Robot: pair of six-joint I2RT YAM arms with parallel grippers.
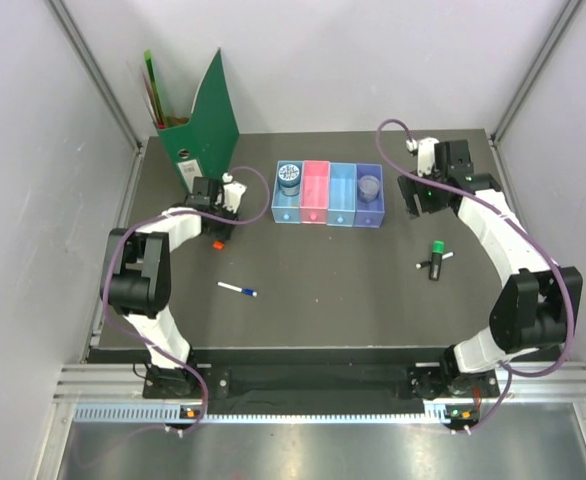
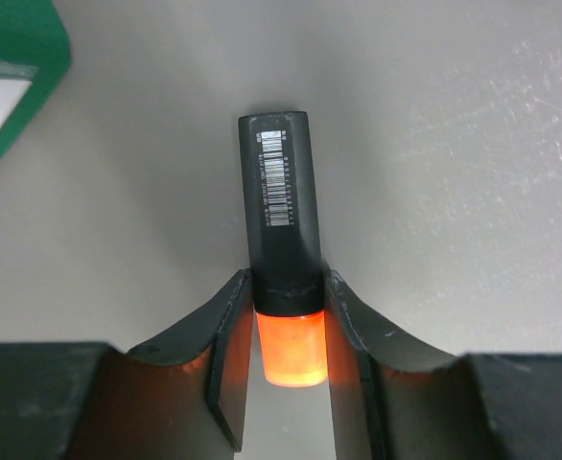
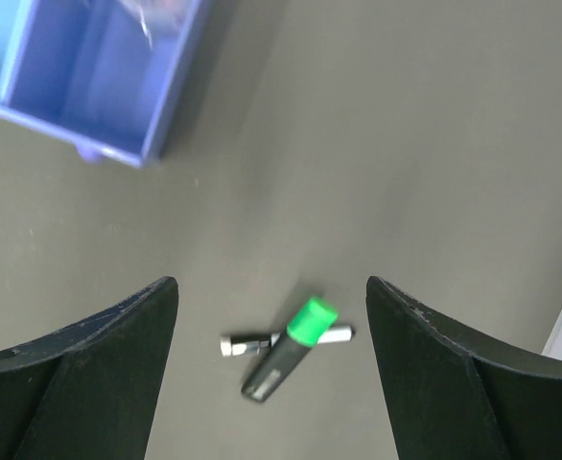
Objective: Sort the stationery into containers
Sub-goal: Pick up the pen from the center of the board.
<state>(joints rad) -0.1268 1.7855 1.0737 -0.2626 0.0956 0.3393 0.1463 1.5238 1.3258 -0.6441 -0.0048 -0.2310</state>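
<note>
My left gripper (image 1: 217, 232) is down at the table's left, shut on the orange-and-black highlighter (image 2: 283, 220) where the black body meets the orange cap; its orange tip shows in the top view (image 1: 216, 243). My right gripper (image 1: 414, 196) is open and empty, held above the table right of the trays. Below it the black green-capped marker (image 3: 286, 353) lies across a small silver-white stick (image 3: 243, 343); the marker also shows in the top view (image 1: 437, 258). The white pen with blue cap (image 1: 237, 290) lies mid-left. The blue tray (image 1: 278, 205) holds a round lidded jar, and the purple tray (image 1: 371, 216) holds a clear round tub. The pink (image 1: 315, 192) and light blue (image 1: 342, 192) trays stand between them.
A tall green file holder (image 1: 198, 130) with coloured sheets stands at the back left, just behind my left gripper; its corner shows in the left wrist view (image 2: 12, 67). The purple tray's corner is at the upper left of the right wrist view (image 3: 99, 86).
</note>
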